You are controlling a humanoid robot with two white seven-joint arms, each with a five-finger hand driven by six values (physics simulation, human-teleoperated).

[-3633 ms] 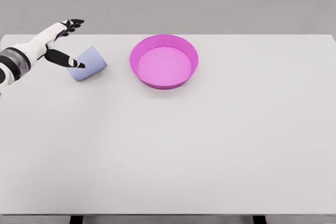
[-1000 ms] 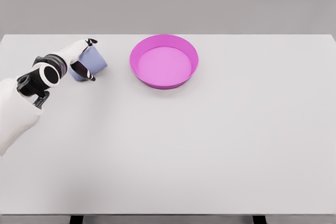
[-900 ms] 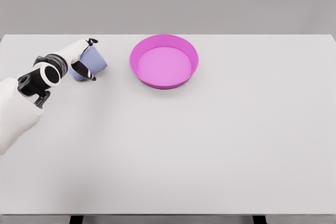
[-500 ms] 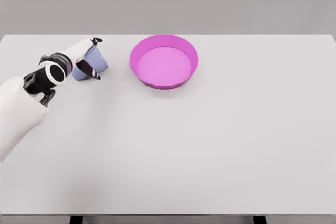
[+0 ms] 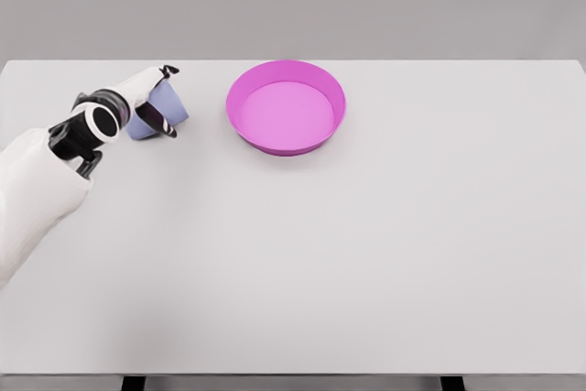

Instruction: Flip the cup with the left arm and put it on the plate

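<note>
While the left robot hand wraps its fingers around the tilted lavender cup at the surface's far left, beside the pink plate, a shallow grip could let it roll away.

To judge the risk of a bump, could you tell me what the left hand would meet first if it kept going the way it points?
The left hand already grips the cup. It points right and slightly away; beyond lies bare table, probably passing behind the pink plate, though depth is unclear.
</note>
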